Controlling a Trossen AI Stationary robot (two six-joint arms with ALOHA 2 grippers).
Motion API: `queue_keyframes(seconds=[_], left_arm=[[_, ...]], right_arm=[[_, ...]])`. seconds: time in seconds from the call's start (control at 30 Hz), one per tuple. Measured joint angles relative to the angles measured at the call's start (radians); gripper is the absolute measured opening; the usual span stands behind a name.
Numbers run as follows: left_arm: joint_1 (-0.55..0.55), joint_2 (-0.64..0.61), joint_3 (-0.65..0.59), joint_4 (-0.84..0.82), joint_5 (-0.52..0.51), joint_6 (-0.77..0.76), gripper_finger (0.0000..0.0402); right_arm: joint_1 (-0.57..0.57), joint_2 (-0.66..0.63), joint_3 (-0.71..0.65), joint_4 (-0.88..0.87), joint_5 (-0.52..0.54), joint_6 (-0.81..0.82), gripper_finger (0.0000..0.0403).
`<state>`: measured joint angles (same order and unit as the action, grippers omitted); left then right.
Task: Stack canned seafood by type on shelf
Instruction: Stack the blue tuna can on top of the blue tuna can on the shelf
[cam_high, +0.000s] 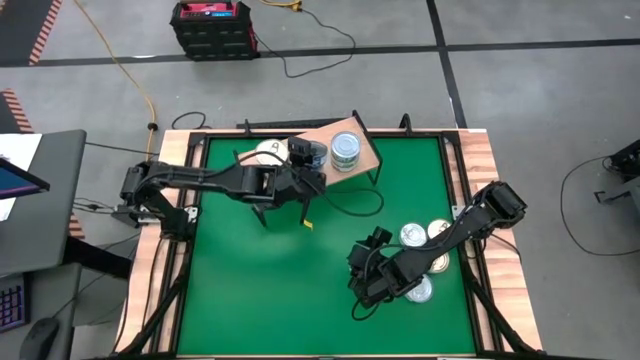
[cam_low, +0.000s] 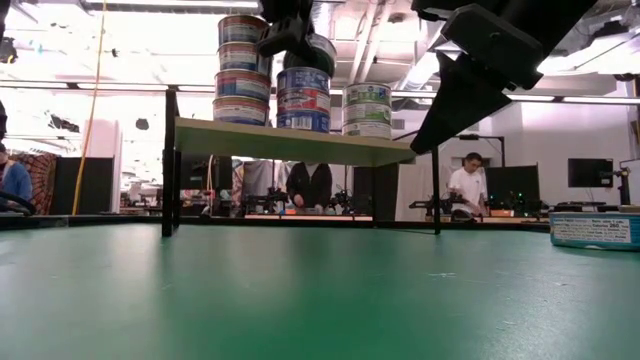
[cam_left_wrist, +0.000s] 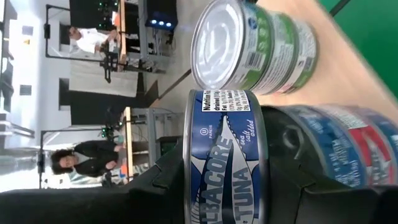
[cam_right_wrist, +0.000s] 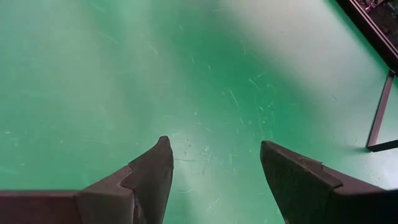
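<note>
The left wrist view showed what the overhead view hid: the left gripper (cam_left_wrist: 227, 186) was clamped on a blue tuna can (cam_left_wrist: 225, 155) atop the middle stack on the shelf (cam_high: 362, 137), just beside a green-labelled stack (cam_left_wrist: 252, 46). From table height, a taller stack (cam_low: 242, 70) stood at the shelf's left. The right gripper (cam_right_wrist: 214, 165) hung with fingers apart over bare green table (cam_right_wrist: 124, 74), with loose cans (cam_high: 414, 236) lying near the table's right edge beside its arm.

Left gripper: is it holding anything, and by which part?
Yes. The left gripper holds a blue albacore tuna can by its top and bottom, above the middle stack on the shelf. The right gripper is open and empty.
</note>
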<state>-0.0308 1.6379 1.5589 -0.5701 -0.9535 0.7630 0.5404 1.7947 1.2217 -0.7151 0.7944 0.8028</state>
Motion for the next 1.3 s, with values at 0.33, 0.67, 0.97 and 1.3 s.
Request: queue_keyframes(seconds=[0.33, 0.67, 0.97, 1.3], left_arm=[[0.000, -0.001, 0.001, -0.087, 0.006, -0.071, 0.0152], [-0.008, -0.001, 0.001, -0.104, 0.032, -0.143, 0.0228], [-0.037, 0.000, 0.001, -0.102, 0.031, -0.133, 0.0235], [-0.046, 0.000, 0.001, -0.101, 0.010, -0.114, 0.0236]], right_arm=[[0.000, 0.000, 0.000, 0.000, 0.000, -0.001, 0.0276], [0.000, 0.000, 0.000, 0.023, -0.002, -0.023, 0.0276], [0.000, 0.000, 0.000, 0.023, -0.002, -0.025, 0.0276], [0.000, 0.000, 0.000, 0.025, -0.002, -0.025, 0.0276]])
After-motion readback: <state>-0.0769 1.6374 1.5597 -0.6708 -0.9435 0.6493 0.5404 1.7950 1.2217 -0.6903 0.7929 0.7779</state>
